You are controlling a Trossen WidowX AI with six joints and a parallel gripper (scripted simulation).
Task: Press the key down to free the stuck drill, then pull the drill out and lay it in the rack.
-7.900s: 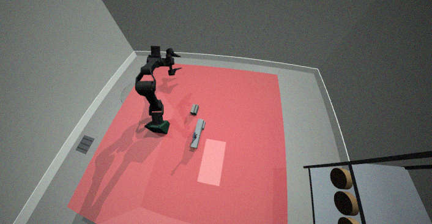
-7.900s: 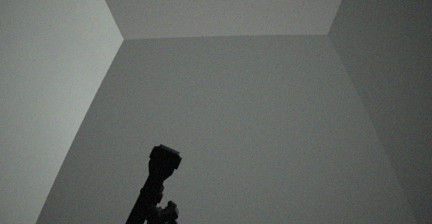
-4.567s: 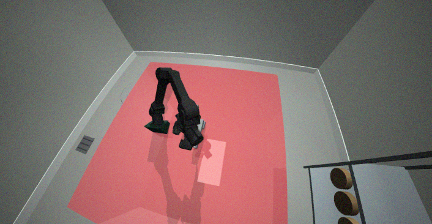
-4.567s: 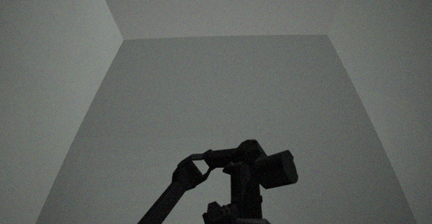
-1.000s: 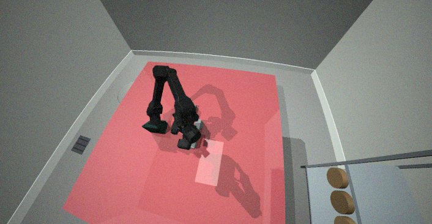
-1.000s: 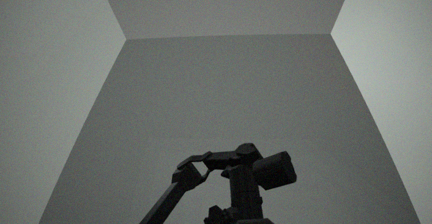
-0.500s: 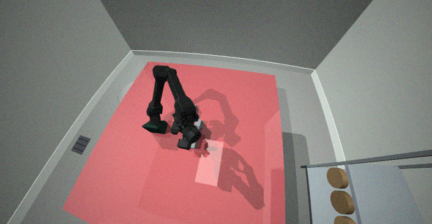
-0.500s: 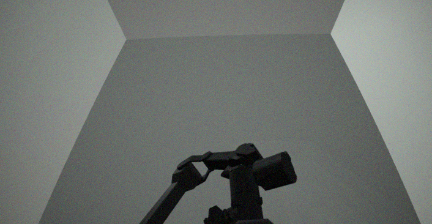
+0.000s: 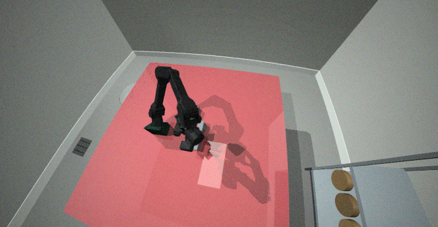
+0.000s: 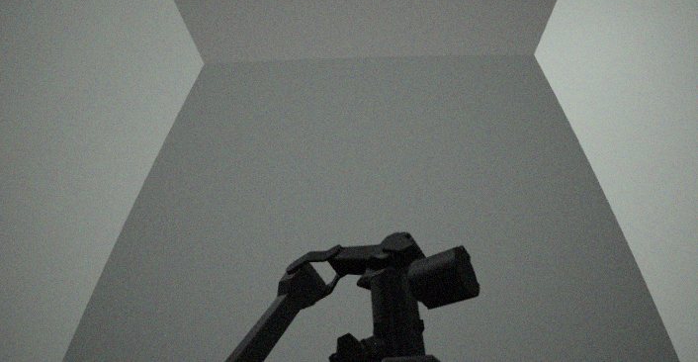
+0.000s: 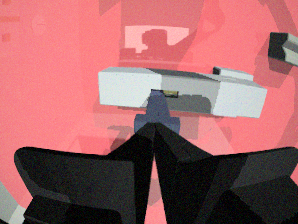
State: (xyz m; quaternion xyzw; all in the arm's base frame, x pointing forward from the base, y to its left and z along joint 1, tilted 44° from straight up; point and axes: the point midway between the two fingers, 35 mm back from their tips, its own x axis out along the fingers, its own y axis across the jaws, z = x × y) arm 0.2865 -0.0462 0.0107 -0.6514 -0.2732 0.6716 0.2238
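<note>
Pointing down, the tool (image 11: 154, 137), fingers together and empty, meets the white block's (image 11: 127, 87) key (image 11: 158, 106).

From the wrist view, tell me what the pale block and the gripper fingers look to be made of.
The pale block: looks like matte painted metal or hard plastic, judging by flat whitish-grey faces and crisp edges without shine; which one is open. The gripper fingers: dark matte plastic or coated metal, judging by flat black faces with only faint highlights. They are shut and hold nothing.
</note>
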